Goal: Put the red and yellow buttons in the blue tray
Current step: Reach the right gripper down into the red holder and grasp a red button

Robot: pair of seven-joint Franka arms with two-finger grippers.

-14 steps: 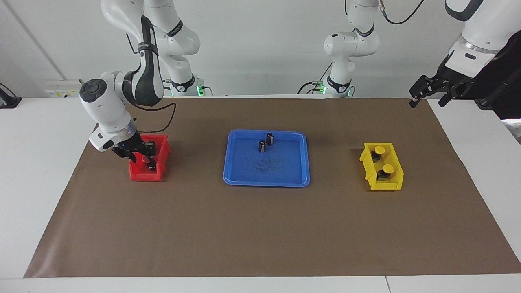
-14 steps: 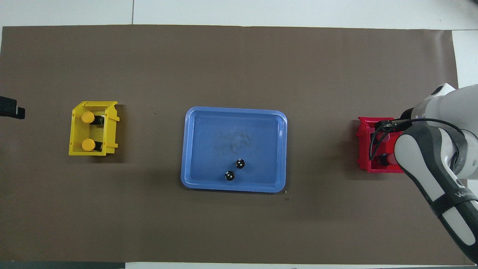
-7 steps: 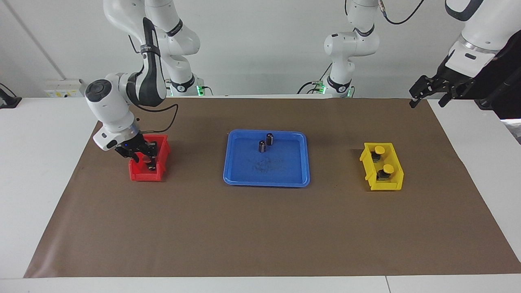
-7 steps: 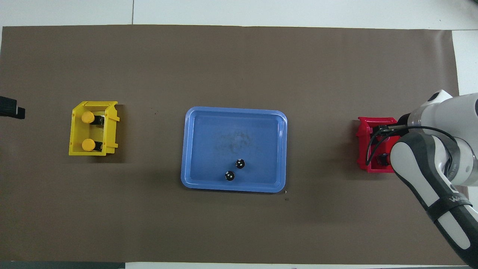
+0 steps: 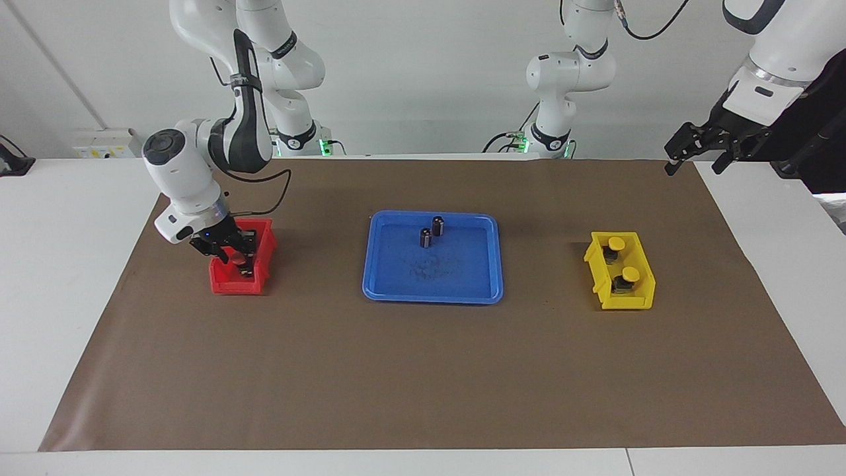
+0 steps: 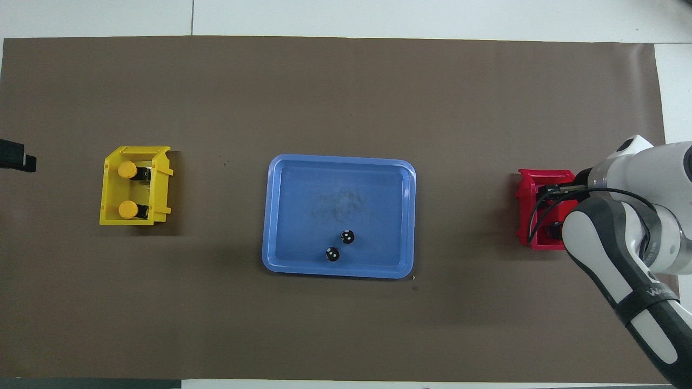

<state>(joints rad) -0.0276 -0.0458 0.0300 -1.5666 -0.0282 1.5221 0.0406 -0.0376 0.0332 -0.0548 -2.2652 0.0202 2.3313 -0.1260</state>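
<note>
My right gripper (image 5: 236, 259) reaches down into the small red bin (image 5: 228, 285) at the right arm's end of the table, its fingers closing around a red button (image 5: 232, 256). In the overhead view my right arm covers part of that bin (image 6: 527, 216); the black body of a second button (image 6: 552, 230) shows inside it. Two yellow buttons (image 5: 616, 244) (image 5: 631, 274) sit in the yellow bin (image 5: 624, 301). The blue tray (image 5: 433, 284) lies mid-table. My left gripper (image 5: 694, 162) waits open, raised over the mat's edge at the left arm's end.
Two dark cylinders (image 5: 438, 225) (image 5: 426, 237) without coloured caps stand in the part of the blue tray nearest the robots. A brown mat (image 5: 423, 370) covers the table. The yellow bin (image 6: 111, 216) and blue tray (image 6: 286, 216) also show in the overhead view.
My right gripper has sunk a little inside the red bin and its arm has drawn slightly toward the robots. The left arm, tray and yellow bin have not moved.
</note>
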